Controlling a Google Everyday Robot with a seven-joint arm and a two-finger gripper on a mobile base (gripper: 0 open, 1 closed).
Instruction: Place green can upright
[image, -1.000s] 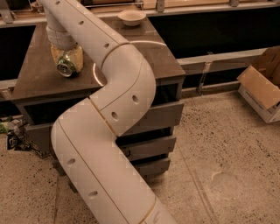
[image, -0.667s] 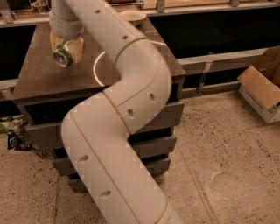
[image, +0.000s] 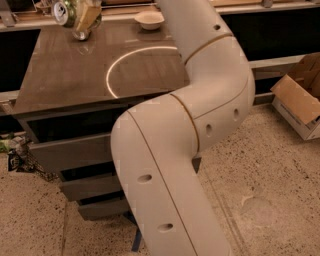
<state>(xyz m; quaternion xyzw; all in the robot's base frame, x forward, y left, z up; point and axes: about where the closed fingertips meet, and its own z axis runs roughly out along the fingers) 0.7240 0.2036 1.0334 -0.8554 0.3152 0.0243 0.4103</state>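
The green can (image: 66, 11) has a mottled green label, and its silver end faces the camera. It is tipped on its side in the air over the far left corner of the dark table (image: 60, 75). My gripper (image: 80, 21) is shut on it, with a tan finger (image: 88, 15) pressed against the can's right side. The gripper's upper part is cut off by the top edge of the view. My white arm (image: 200, 100) fills the middle of the view and hides part of the table's right side.
A small white bowl (image: 149, 19) sits at the table's far edge, right of the can. A bright ring of light (image: 112, 67) lies on the tabletop. Drawers (image: 70, 150) sit below. A cardboard box (image: 300, 97) stands on the floor at right, clutter (image: 15, 152) at left.
The gripper has carried the can away from the tabletop, up and toward the far left corner. The can still lies tipped in the fingers.
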